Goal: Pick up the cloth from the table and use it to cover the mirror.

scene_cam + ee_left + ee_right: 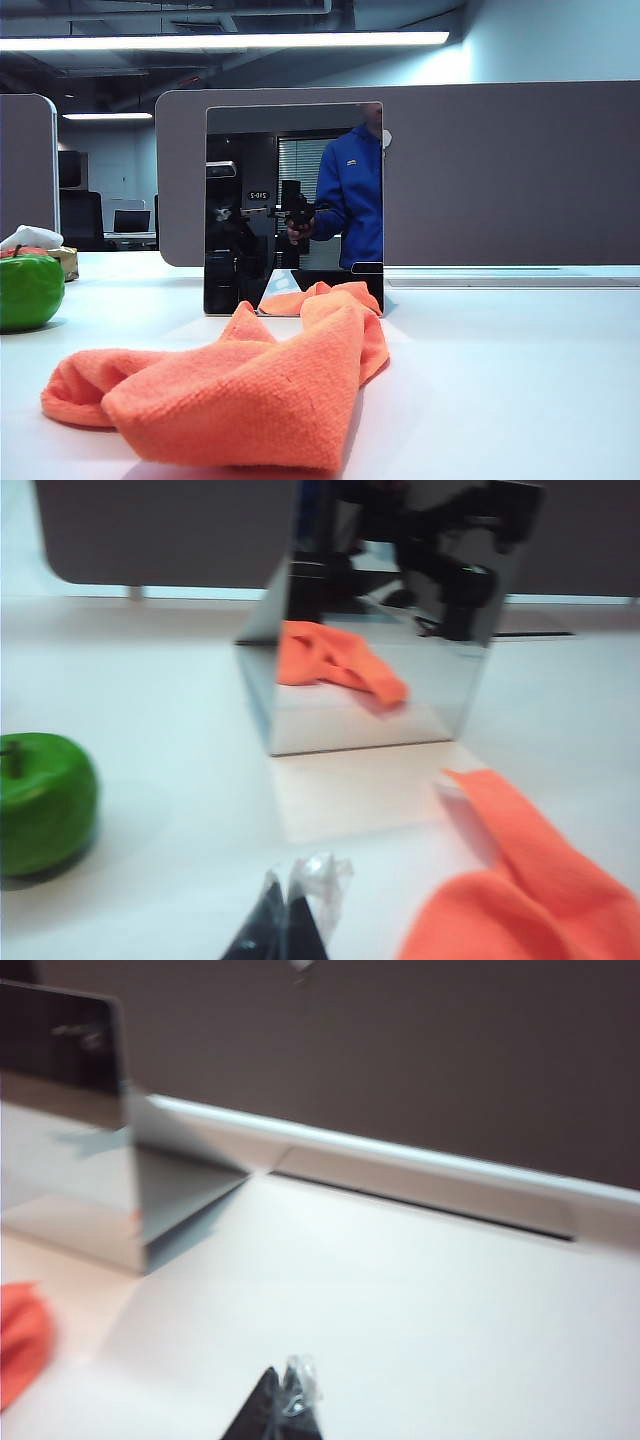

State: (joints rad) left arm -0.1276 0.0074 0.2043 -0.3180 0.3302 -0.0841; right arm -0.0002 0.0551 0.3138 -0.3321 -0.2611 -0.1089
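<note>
Nothing done: cloth [230, 385] crumpled on table [520, 380], mirror [294, 208] bare. Left gripper [290, 905] shut, empty, cloth beside it. Right gripper [285, 1400] shut, empty, mirror ahead.

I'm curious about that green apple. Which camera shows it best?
The left wrist view: the green apple sits large on the table, though slightly blurred and cut off at the left edge. The exterior view also cuts the apple at the frame's edge; the right wrist view misses it.
</note>
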